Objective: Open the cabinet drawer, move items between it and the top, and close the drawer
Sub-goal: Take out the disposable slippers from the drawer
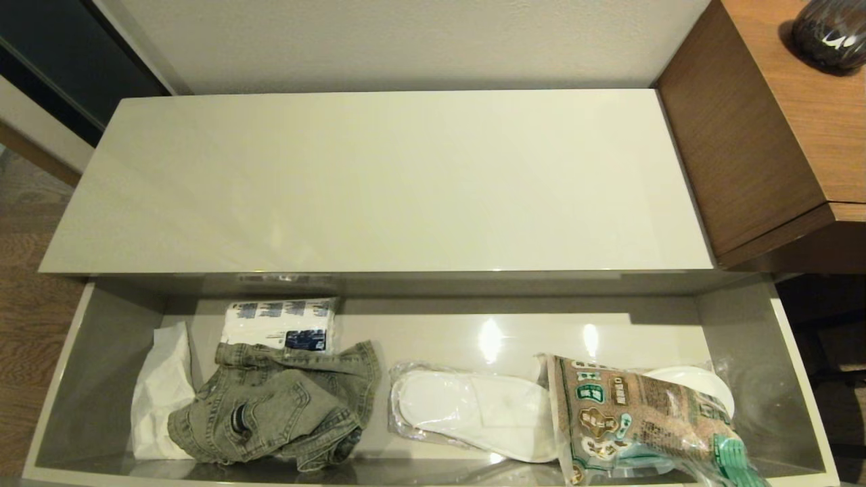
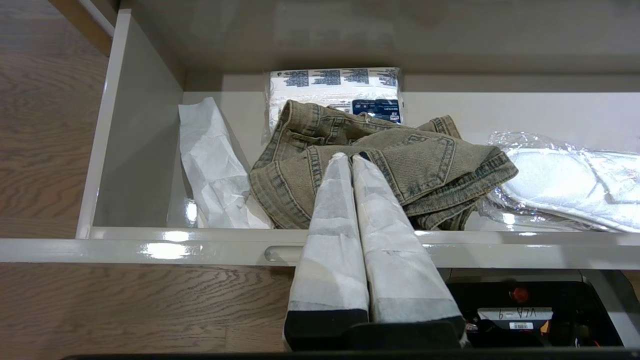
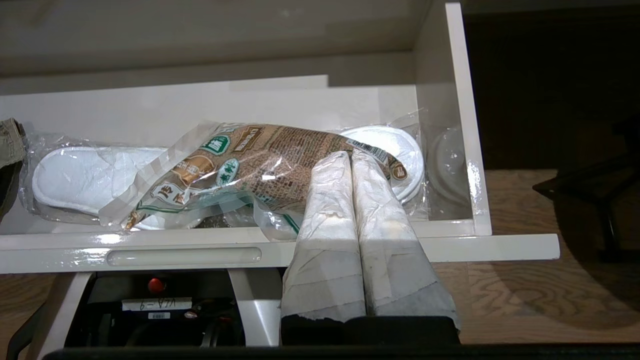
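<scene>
The drawer [image 1: 764, 325] is out, the top [image 1: 379, 182] bare. Both grippers, left gripper [image 2: 348, 158] and right gripper [image 3: 348, 155], have jaws pressed together (holding nothing). Spread the left one, then pinch the jacket [image 1: 284, 406], lower left, at a thick fold.

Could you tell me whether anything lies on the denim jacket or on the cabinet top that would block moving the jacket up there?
Nothing visible does. The denim jacket lies uncovered in the open drawer, its far edge overlapping the tissue pack, with crumpled white paper beside it. The cabinet top shows nothing on it. The shut left gripper is short of the jacket.
</scene>
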Robot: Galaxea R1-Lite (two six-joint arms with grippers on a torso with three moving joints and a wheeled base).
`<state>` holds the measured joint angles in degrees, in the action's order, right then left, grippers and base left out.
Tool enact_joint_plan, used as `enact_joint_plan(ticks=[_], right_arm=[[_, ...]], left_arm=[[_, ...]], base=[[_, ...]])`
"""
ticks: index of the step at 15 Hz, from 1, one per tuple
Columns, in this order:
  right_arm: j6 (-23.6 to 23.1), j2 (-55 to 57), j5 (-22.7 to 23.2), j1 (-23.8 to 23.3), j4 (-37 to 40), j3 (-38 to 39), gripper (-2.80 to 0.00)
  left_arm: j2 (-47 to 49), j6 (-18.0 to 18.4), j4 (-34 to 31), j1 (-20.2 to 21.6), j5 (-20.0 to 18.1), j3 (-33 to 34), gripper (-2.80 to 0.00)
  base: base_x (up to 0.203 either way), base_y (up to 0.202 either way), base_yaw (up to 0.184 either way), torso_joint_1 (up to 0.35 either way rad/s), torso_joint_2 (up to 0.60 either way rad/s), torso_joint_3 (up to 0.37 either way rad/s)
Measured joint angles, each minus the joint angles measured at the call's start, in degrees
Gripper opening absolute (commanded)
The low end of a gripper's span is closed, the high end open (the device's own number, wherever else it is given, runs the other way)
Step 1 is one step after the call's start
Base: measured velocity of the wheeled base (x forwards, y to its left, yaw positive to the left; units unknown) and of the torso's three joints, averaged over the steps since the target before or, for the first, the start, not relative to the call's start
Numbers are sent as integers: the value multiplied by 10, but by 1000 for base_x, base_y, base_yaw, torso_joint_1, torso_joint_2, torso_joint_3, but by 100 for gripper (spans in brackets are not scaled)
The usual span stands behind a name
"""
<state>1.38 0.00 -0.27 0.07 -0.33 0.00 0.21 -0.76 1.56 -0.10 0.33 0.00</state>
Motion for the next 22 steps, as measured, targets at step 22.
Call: enact_joint_plan(ticks=[22], right_arm=[[0, 0, 0, 0, 0, 0, -280]], left_arm=[[0, 0, 0, 0, 0, 0, -280]], base=[[0, 0, 0, 0, 0, 0]])
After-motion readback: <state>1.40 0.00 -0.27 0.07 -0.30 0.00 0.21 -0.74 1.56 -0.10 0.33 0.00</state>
